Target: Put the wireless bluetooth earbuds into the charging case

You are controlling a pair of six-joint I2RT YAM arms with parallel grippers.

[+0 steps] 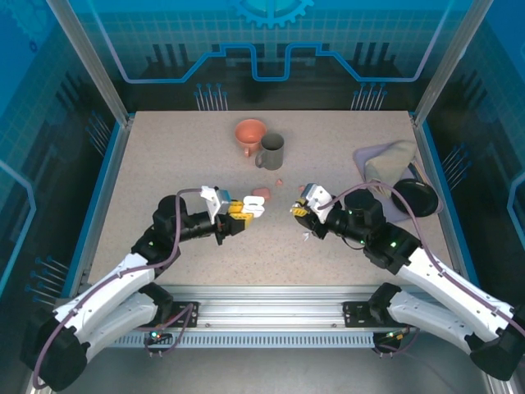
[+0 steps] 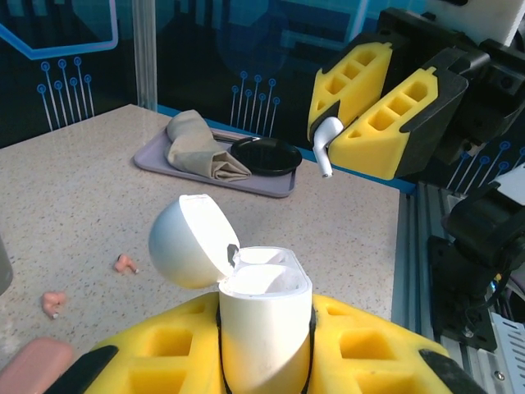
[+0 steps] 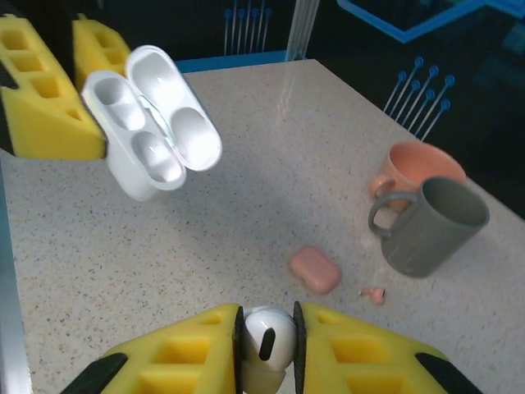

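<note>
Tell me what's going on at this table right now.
The left gripper holds a white charging case off the table, lid flipped open, wells apparently empty. The right gripper, facing it, pinches a white earbud, not yet inserted. A closed pink case and two loose pink earbuds lie on the table near the mugs.

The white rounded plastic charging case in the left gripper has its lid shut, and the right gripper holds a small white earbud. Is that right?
Not quite. The white rounded plastic charging case in the left gripper has its lid open, as the left wrist view shows. The right gripper does hold a small white earbud.
</note>
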